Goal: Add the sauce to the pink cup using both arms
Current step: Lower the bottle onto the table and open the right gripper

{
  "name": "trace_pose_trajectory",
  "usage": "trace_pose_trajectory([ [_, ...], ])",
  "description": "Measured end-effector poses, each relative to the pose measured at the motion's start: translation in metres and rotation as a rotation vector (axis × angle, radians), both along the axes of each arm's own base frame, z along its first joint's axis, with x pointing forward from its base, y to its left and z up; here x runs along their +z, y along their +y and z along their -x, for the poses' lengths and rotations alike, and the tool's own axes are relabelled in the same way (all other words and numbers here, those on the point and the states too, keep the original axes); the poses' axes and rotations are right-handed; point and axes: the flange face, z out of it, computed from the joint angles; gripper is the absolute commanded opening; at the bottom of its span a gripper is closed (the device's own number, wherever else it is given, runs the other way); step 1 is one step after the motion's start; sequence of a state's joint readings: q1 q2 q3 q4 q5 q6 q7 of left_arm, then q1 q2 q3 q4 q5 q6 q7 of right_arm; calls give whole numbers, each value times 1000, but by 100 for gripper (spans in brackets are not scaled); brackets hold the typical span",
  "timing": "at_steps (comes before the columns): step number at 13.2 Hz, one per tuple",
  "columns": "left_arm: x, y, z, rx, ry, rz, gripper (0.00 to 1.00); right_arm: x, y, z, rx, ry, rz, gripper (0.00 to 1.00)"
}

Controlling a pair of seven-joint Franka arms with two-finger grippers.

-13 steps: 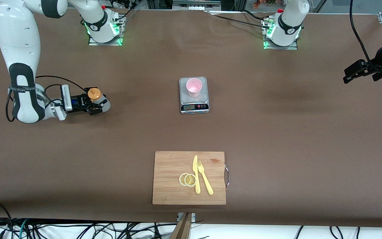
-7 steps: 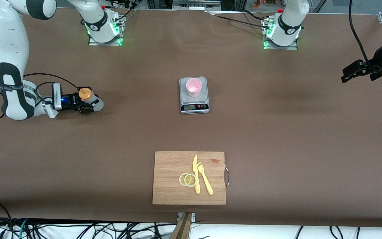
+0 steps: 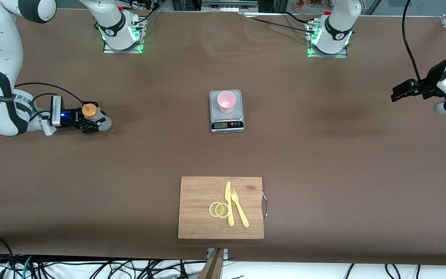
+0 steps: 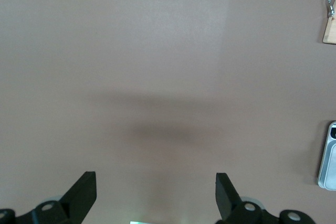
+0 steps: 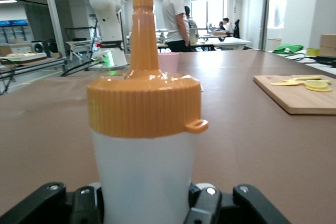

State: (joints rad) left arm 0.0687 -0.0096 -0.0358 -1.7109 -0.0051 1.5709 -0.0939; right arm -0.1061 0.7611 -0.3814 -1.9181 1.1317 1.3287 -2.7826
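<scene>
My right gripper (image 3: 92, 119) is shut on the sauce bottle (image 3: 90, 111), a whitish squeeze bottle with an orange nozzle cap. It holds it upright, low over the table near the right arm's end. In the right wrist view the bottle (image 5: 144, 145) fills the middle between the fingers (image 5: 210, 205). The pink cup (image 3: 226, 101) stands on the scale (image 3: 227, 124) at mid-table and shows small in the right wrist view (image 5: 168, 61). My left gripper (image 3: 398, 94) is open and empty, in the air over the left arm's end; its fingers (image 4: 84, 190) stand wide apart.
A wooden cutting board (image 3: 192, 207) lies nearer to the front camera than the scale, with two lemon slices (image 3: 219, 209), a yellow knife (image 3: 229, 203) and a yellow fork (image 3: 239, 207) on it. The left wrist view shows the scale's edge (image 4: 328, 156) and a board corner (image 4: 329, 31).
My right arm has carried the bottle away from the scale, toward the right arm's end of the table. My left gripper has shifted slightly toward the table's middle.
</scene>
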Motion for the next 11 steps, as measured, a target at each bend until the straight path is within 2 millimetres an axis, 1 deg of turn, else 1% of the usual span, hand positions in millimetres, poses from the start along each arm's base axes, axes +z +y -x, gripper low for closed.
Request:
trace_pose_trajectory([
  [1,-1,0,0,0,2,0,100,0,0,-3,-24,-11,-6,1],
  [2,-1,0,0,0,1,0,100,0,2,-6,-34,-18,-7,21],
  [3,-1,0,0,0,1,0,100,-1,5,-7,-34,-21,-7,50],
  [4,0,0,0,1,1,0,100,-2,8,-8,-31,-21,-8,70],
  [5,1,1,0,2,-1,0,100,-2,9,-8,-30,-21,-8,100],
  [8,13,5,2,21,-24,-2,100,-4,8,-7,-35,-17,-10,100],
  [9,18,5,3,29,-30,-4,100,-4,5,-6,-41,-18,-8,100],
  [11,23,5,5,34,-33,-4,100,-1,-9,-6,-67,-30,22,100],
])
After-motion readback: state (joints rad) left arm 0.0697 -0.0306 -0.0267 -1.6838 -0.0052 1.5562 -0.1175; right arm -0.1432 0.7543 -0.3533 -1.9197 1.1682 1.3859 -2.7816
